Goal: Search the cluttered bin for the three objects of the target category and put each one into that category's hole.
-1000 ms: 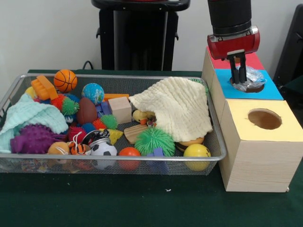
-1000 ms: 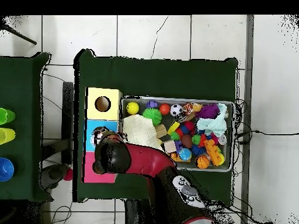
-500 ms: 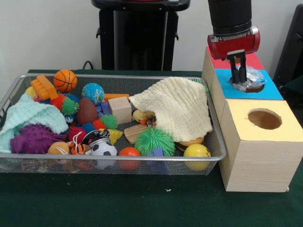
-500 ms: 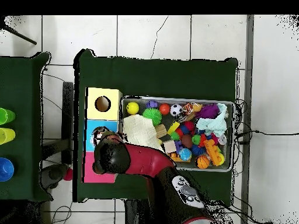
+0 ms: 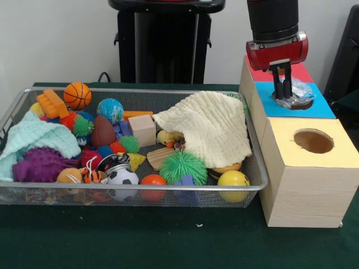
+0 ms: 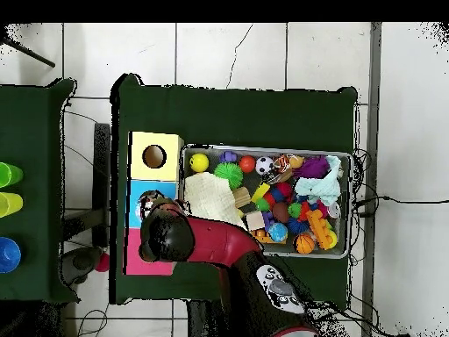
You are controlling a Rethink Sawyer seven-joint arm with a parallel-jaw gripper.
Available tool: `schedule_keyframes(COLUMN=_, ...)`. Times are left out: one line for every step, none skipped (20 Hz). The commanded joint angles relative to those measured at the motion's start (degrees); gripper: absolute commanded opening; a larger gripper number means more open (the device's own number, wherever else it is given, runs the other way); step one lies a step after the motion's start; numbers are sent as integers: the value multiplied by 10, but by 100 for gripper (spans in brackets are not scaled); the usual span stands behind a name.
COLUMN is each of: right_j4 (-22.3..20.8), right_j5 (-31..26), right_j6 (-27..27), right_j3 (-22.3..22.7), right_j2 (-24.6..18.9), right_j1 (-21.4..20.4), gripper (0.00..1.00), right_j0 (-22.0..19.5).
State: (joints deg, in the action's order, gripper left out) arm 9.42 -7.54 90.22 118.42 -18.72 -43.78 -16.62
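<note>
In the front view my gripper [image 5: 283, 94] stands on the blue top [image 5: 321, 107] of the middle box, its fingers close together at the left rim of the hole [image 5: 304, 105]. It is shut on a crumpled silvery foil lump [image 5: 300, 89] that lies over the hole and hides most of it. The wire-mesh bin [image 5: 140, 188] lies left of the boxes, full of toys. A small shiny tin can [image 5: 114, 162] lies near its front. In the overhead view the arm [image 6: 167, 235] covers the gripper, and the lump [image 6: 149, 204] shows on the blue top [image 6: 136, 195].
The yellow-topped box with its open hole [image 5: 313, 140] stands nearest the camera, and the red-topped box [image 5: 303, 72] is behind the gripper. A pale yellow cloth [image 5: 210, 131] covers the bin's right part. A mint cloth [image 5: 33, 137] lies at the left among spiky balls and wooden blocks.
</note>
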Motion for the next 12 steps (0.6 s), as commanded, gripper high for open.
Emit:
schedule_keyframes(right_j4=-6, right_j5=-15, right_j6=82, right_j3=-57, right_j2=45, right_j1=15, gripper=0, right_j0=25)
schedule_keyframes(right_j4=-8, right_j5=-19, right_j6=80, right_j3=-62, right_j2=53, right_j1=15, gripper=0, right_j0=31)
schedule_keyframes(right_j4=-9, right_j5=-20, right_j6=78, right_j3=-66, right_j2=61, right_j1=17, gripper=0, right_j0=36)
schedule_keyframes(right_j4=-9, right_j5=-19, right_j6=78, right_j3=-68, right_j2=68, right_j1=19, gripper=0, right_j0=40)
schedule_keyframes(right_j4=-9, right_j5=-19, right_j6=78, right_j3=-71, right_j2=74, right_j1=21, gripper=0, right_j0=43)
schedule_keyframes(right_j4=-11, right_j5=-17, right_j6=77, right_j3=-71, right_j2=82, right_j1=22, gripper=0, right_j0=48)
schedule_keyframes(right_j4=-13, right_j5=-17, right_j6=76, right_j3=-73, right_j2=93, right_j1=23, gripper=0, right_j0=54)
schedule_keyframes(right_j4=-15, right_j5=-18, right_j6=75, right_j3=-78, right_j2=105, right_j1=27, gripper=0, right_j0=62)
schedule_keyframes(right_j4=-16, right_j5=-17, right_j6=74, right_j3=-84, right_j2=115, right_j1=32, gripper=0, right_j0=69)
schedule_keyframes(right_j4=-16, right_j5=-15, right_j6=73, right_j3=-89, right_j2=122, right_j1=37, gripper=0, right_j0=74)
schedule_keyframes(right_j4=-16, right_j5=-14, right_j6=73, right_j3=-94, right_j2=129, right_j1=42, gripper=0, right_j0=79)
schedule_keyframes(right_j4=-16, right_j5=-12, right_j6=73, right_j3=-97, right_j2=132, right_j1=46, gripper=0, right_j0=81)
